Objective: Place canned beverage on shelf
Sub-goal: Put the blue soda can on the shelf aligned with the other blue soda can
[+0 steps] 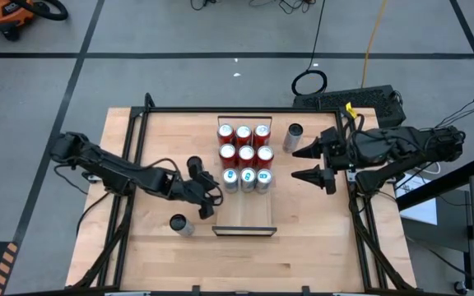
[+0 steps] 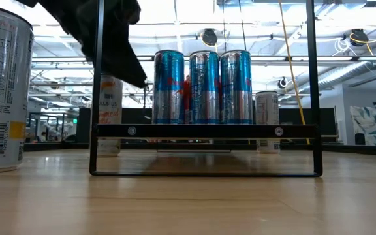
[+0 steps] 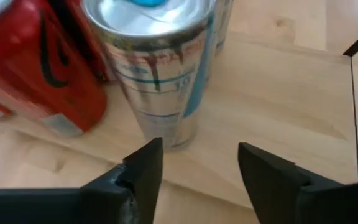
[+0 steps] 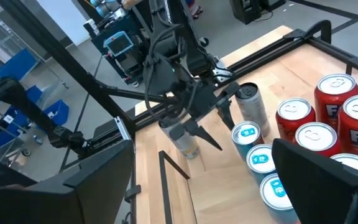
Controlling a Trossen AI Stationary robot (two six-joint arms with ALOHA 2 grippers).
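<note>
The shelf (image 1: 243,210) is a long light-wood board lying on the table's middle. Its far half holds two rows of red cans (image 1: 245,143), and one row of blue-and-silver cans (image 1: 248,178) stands in front of them. My left gripper (image 1: 210,200) hovers open and empty just left of the shelf. In its wrist view the leftmost blue-and-silver can (image 3: 160,74) stands a little ahead of my left gripper (image 3: 197,171). My right gripper (image 1: 314,163) is raised right of the shelf, open and empty.
Three loose cans stand off the shelf: one at the near left (image 1: 181,224), a dark-topped one (image 1: 194,166) beside my left arm, one (image 1: 293,136) at the far right. The shelf's near half is bare wood. Black rails (image 1: 220,109) border the table.
</note>
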